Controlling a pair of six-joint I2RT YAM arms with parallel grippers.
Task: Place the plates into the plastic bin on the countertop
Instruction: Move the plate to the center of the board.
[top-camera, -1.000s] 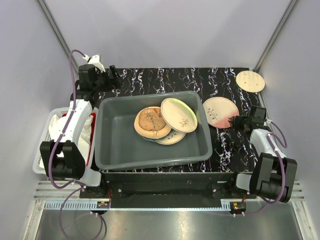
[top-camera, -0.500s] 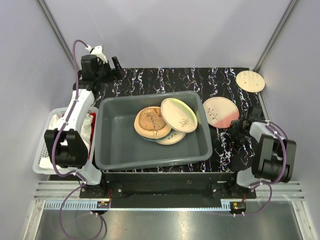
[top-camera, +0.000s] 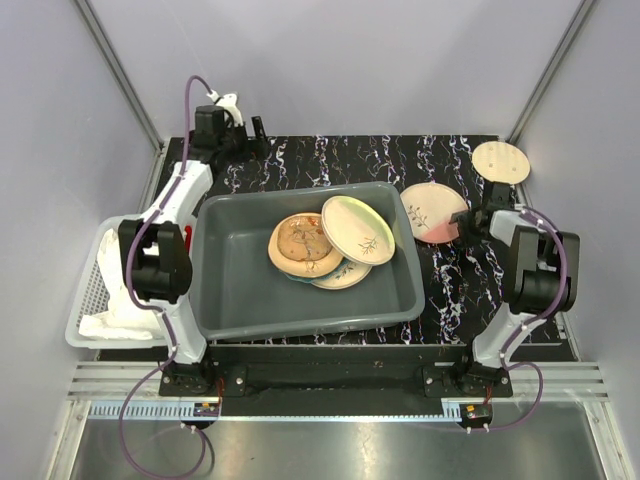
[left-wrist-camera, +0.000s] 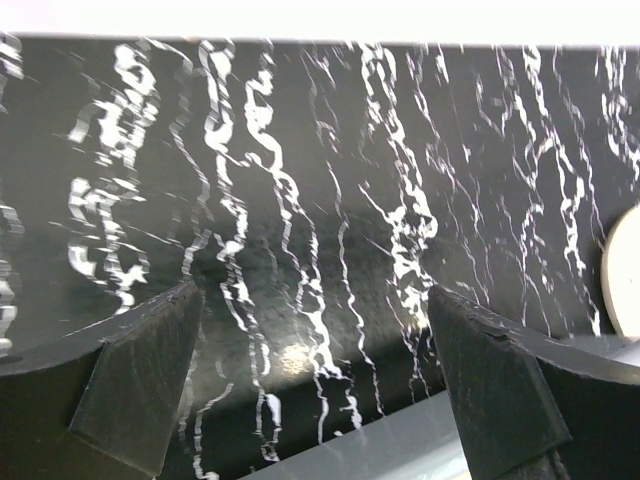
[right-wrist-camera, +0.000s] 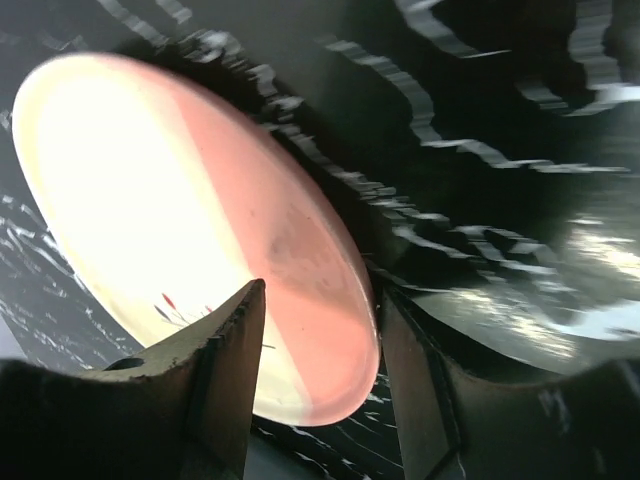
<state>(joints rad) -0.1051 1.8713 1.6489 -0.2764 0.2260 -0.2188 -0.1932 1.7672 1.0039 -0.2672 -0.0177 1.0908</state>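
Observation:
The grey plastic bin (top-camera: 230, 290) sits on the black veined countertop (top-camera: 350, 160) and holds several plates, among them an orange patterned one (top-camera: 300, 240) and a cream one with a leaf sprig (top-camera: 357, 230). My right gripper (top-camera: 466, 222) (right-wrist-camera: 320, 300) is open around the rim of the cream-and-pink plate (top-camera: 430, 208) (right-wrist-camera: 150, 200), which is tilted beside the bin's right end. A peach plate (top-camera: 501, 162) lies at the back right corner. My left gripper (top-camera: 252, 130) (left-wrist-camera: 312, 300) is open and empty over the countertop behind the bin's back left corner.
A white mesh basket (top-camera: 92, 290) with cloth stands left of the bin. The bin's rim (left-wrist-camera: 400, 440) shows at the bottom of the left wrist view, and a pale plate edge (left-wrist-camera: 625, 270) shows at its right. Grey walls close in on both sides.
My right gripper has swung back to the cream-and-pink plate and is open around its rim; the plate has tipped and shifted toward the bin. My left arm has moved farther back and to the right.

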